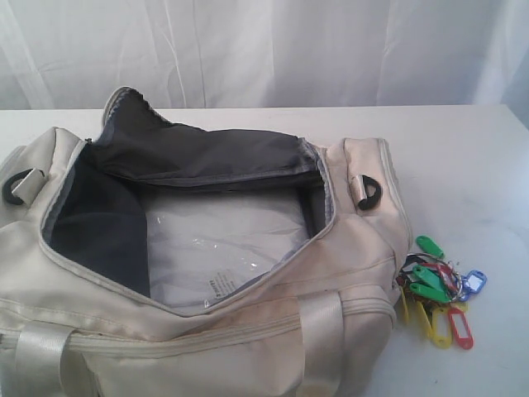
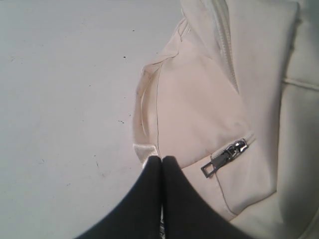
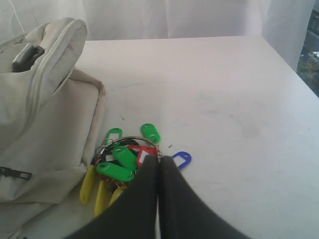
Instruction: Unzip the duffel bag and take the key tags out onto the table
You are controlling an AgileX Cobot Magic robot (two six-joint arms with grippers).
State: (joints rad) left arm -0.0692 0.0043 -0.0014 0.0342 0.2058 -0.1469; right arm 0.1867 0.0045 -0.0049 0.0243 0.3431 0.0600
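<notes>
Lying wide open, one duffel bag (image 1: 364, 240) is seen on the white tabletop (image 1: 471, 165), its top flap folded back and the dark grey lining exposed. One clear plastic-wrapped packet (image 1: 219, 244) is seen flat on the bag's floor. Two black D-rings are counted, one at the left end (image 1: 12, 188) and one at the right end (image 1: 369, 194), and two webbing straps run down the near side.

And the key tags (image 1: 434, 289) are out: one bunch is seen on the tabletop, just beside the bag's right end. In the right wrist view four green tags, three yellow and one blue are counted. Red is seen among them too, though how many cannot be told.

Neither hand is caught by the exterior view. The right hand (image 3: 159, 159) is shown with its two fingers pressed together, nothing held between them, its tips over the edge of the bunch. The left hand (image 2: 162, 159) is likewise closed and seems to be pinching the bag's fabric. It is at the bag's cream side where fabric meets tabletop, and one metal zipper pull (image 2: 224, 155) is spotted close by.
</notes>
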